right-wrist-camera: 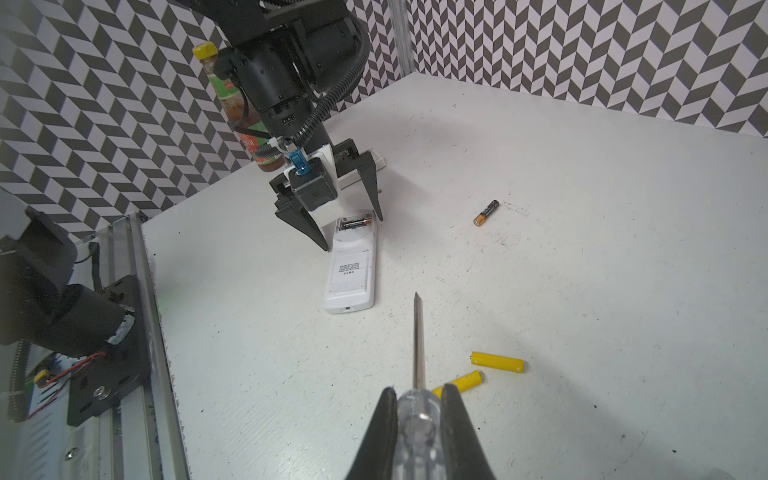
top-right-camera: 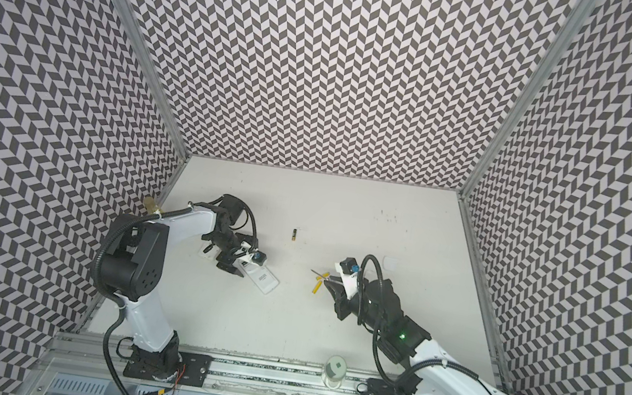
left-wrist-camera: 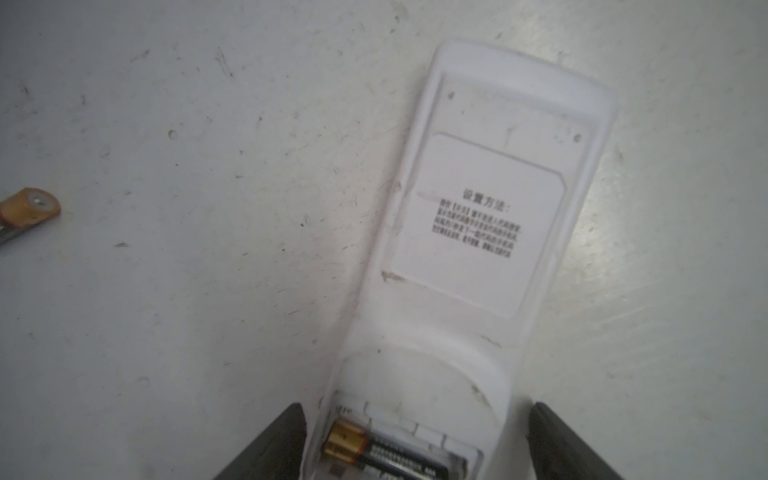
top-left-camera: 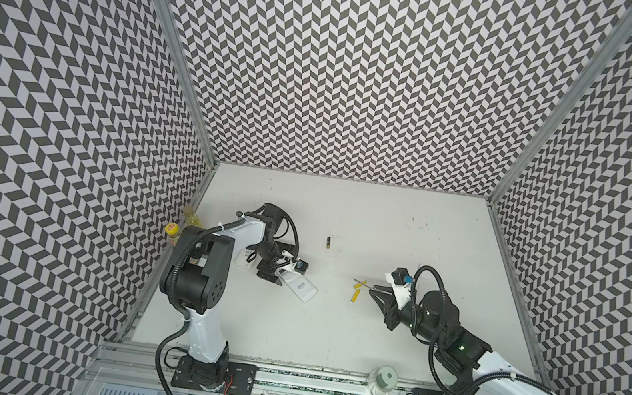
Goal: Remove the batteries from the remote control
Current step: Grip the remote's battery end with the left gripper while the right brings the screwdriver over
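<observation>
Two yellow batteries lie right of centre in both top views, a black gold-ended battery at centre. Another black cell sits in the remote, half cut off. Left gripper gapes astride it; right gripper clenches the screwdriver.

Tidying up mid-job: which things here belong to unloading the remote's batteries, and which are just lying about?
Job: remote, black battery inside it, loose black battery, two yellow batteries, screwdriver.
Lying about: sauce bottle, jar.

White-shelled arms, black joints, ribbed black cables, tapered black fingers on left gripper.
</observation>
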Robot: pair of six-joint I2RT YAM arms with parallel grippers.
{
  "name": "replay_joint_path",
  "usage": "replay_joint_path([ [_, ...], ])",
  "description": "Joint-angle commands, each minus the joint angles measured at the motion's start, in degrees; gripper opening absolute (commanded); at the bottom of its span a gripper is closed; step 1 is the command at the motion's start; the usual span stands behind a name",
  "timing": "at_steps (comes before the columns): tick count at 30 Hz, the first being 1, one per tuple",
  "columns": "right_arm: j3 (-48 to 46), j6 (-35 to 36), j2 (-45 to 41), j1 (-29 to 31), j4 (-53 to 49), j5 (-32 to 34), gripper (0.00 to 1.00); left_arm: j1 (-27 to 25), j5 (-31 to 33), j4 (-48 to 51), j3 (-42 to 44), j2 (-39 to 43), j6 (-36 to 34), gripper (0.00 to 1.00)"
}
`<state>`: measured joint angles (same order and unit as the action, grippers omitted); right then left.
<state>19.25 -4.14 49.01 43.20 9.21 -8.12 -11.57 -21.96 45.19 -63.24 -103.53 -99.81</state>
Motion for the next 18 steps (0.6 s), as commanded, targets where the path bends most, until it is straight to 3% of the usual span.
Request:
replay_joint_path([
  [1, 1.0, -0.1, 0.6, -0.2, 2.2, 0.4, 0.0, 0.4, 0.3, -0.6, -0.5, -1.6, -2.6, 0.83],
  [5, 1.8, 0.1, 0.6, -0.2, 0.7, 0.5, 0.0, 0.4, 1.0, -0.5, -0.5, -1.7, -1.7, 0.76],
  [10, -1.2, -0.4, 0.2, -0.3, 5.3, 0.7, 0.0, 0.4, 2.1, -0.8, 0.4, -1.2, -2.0, 0.59],
  [13, 0.3, -0.2, 0.2, -0.3, 3.1, 1.1, 0.0, 0.4, 0.9, -1.1, 1.1, 0.3, -0.8, 0.5],
  [18, 1.1, 0.4, 2.1, -0.6, 3.0, -0.1, 0.0, 0.3, -1.3, -6.4, 4.9, 4.9, 3.5, 0.49],
])
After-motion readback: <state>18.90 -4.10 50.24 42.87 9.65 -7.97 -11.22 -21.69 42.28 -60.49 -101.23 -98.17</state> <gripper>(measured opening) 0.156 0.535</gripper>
